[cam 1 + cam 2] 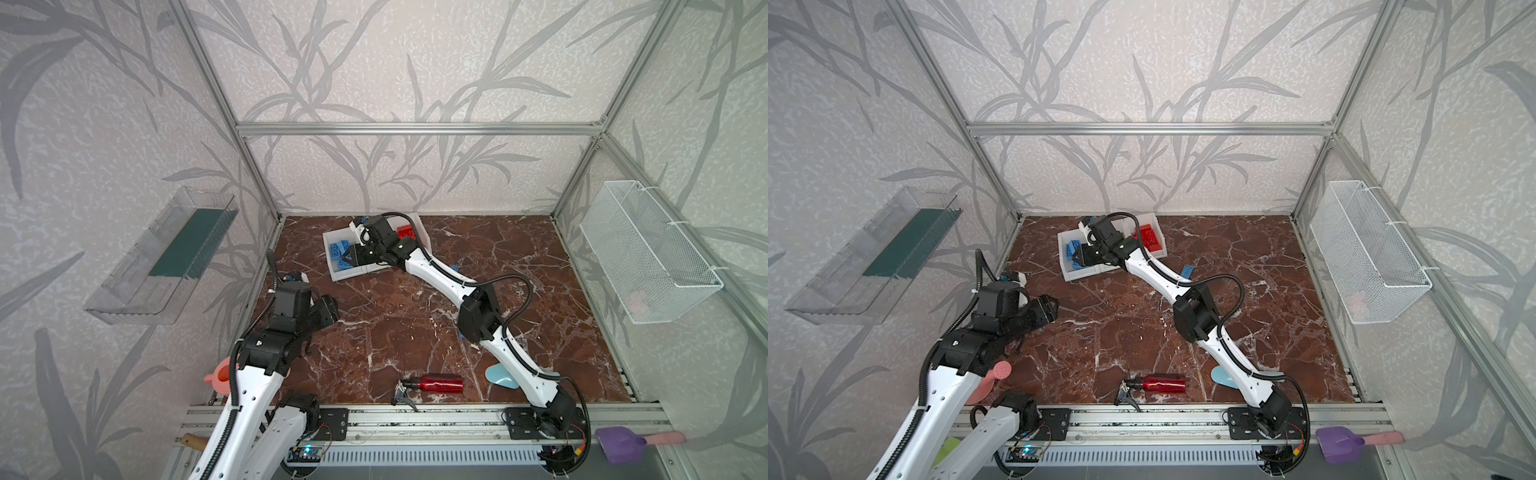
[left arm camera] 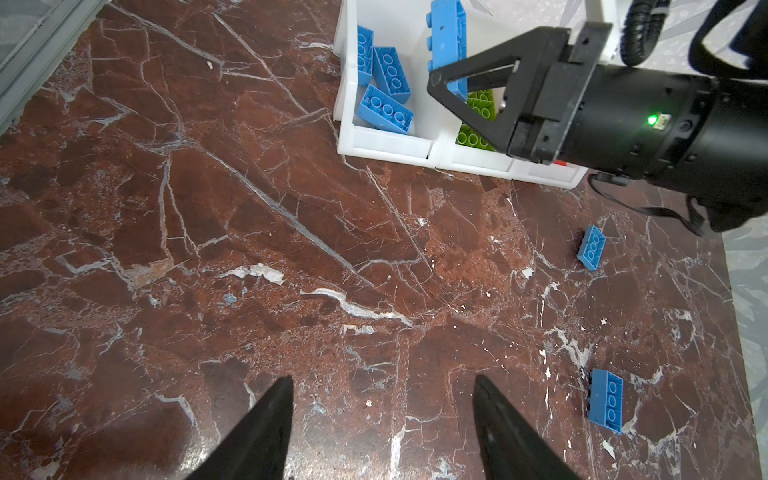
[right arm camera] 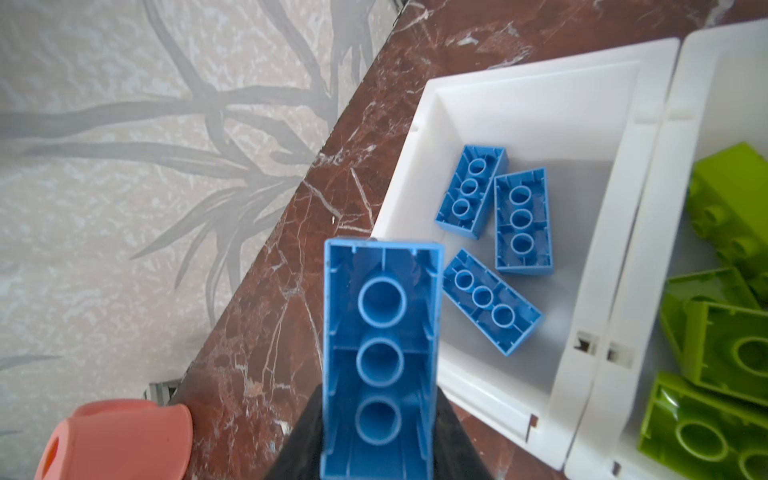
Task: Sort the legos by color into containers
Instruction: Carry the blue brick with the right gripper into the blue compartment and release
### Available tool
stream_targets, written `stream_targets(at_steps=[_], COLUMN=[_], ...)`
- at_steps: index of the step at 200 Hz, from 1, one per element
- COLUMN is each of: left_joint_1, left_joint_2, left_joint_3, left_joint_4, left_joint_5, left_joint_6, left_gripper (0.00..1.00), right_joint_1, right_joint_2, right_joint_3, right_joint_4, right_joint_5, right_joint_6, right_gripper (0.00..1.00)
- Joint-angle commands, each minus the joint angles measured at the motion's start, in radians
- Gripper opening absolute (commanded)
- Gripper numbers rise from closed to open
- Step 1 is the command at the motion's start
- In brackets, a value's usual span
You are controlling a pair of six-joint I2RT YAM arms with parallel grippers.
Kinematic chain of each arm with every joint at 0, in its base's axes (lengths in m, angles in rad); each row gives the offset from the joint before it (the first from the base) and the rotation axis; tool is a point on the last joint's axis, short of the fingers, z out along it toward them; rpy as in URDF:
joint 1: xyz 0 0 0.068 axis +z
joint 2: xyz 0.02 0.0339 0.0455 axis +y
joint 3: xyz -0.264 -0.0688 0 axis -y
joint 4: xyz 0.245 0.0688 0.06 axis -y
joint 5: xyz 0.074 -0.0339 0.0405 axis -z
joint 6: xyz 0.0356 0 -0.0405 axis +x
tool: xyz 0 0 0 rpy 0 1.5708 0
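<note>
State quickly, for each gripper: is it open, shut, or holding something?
Left gripper: open, holding nothing, above the marble tabletop.
Right gripper: shut on a blue lego brick.

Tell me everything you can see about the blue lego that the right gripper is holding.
The held blue lego is a glossy plastic rectangular brick. Its hollow underside, with three round tubes, faces the wrist camera, and the studs are on the opposite face. The right gripper is shut on its long sides near one end. It hangs over the white bin that holds three other blue bricks, touching nothing else.
</note>
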Motion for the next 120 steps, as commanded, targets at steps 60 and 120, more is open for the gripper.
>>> stream_targets(at_steps=[60,120], left_joint_1=[-0.033,-0.033], left_joint_2=[-0.025,-0.01], left_joint_3=[-0.006,0.004], left_joint_4=[-0.011,0.001], left_joint_5=[-0.01,0.022], left_joint_6=[-0.001,0.004], left_gripper=[0.69,0.69], right_joint_1=[-0.019,-0.048], right_joint_2=[0.1,-0.046], right_joint_3=[0.096,-0.005], right_joint_4=[0.199,0.195], right_joint_5=[-0.004,-0.09], right_joint_6=[0.206,0.141], right_gripper=[0.72,0.76])
